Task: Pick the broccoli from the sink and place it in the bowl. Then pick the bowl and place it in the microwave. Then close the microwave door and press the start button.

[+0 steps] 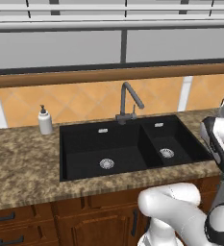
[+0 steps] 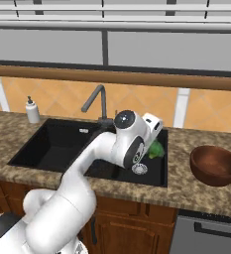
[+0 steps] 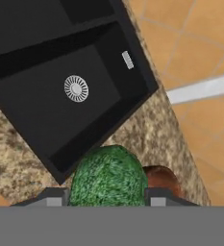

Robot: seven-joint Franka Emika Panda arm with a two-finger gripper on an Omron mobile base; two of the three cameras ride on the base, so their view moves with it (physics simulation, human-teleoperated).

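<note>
My gripper (image 3: 106,198) is shut on the bright-green broccoli (image 3: 108,177), which bulges up between the two fingertips. In the right base view the broccoli (image 2: 156,149) hangs from the gripper (image 2: 154,145) above the right end of the black sink (image 2: 57,144), over the small basin. The reddish-brown bowl (image 2: 215,164) stands upright on the counter to the right of the sink, apart from the hand. A slice of the bowl (image 3: 162,176) peeks out behind the broccoli. The sink (image 1: 108,144) holds nothing. The microwave and its door are out of view.
A grey faucet (image 2: 98,101) rises behind the sink (image 3: 60,96), close to my arm. A white soap dispenser (image 1: 45,120) stands on the speckled counter (image 1: 22,163) at the left. A tiled wall runs behind, with wooden cabinet fronts (image 2: 132,225) below.
</note>
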